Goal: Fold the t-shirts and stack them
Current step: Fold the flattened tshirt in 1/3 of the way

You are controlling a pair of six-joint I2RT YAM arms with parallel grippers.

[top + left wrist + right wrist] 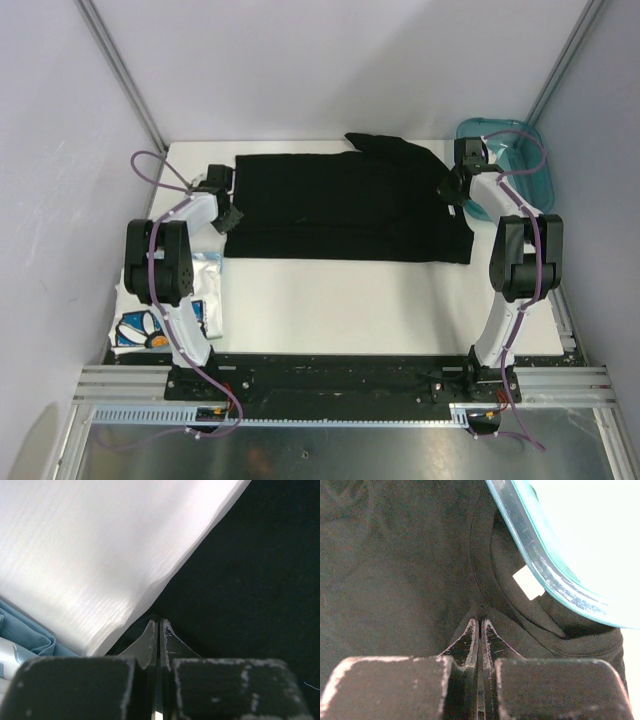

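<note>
My left pincer (159, 624) is pinching shut on the black tee (250, 580) at its edge, with cloth spreading toward three o'clock. My right pincer (479, 624) is clamping the collar fold, with the teal bin (540, 560) at one o'clock. The white tee (135, 330) is lying folded at eight o'clock on the table.

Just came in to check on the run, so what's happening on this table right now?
Both arms are on the black t-shirt, spread flat across the far half of the table. The left end effector is shut on its left edge, the right end effector shut on cloth by the collar, beside the teal bin. The white daisy-print t-shirt lies folded by the left arm's base.
</note>
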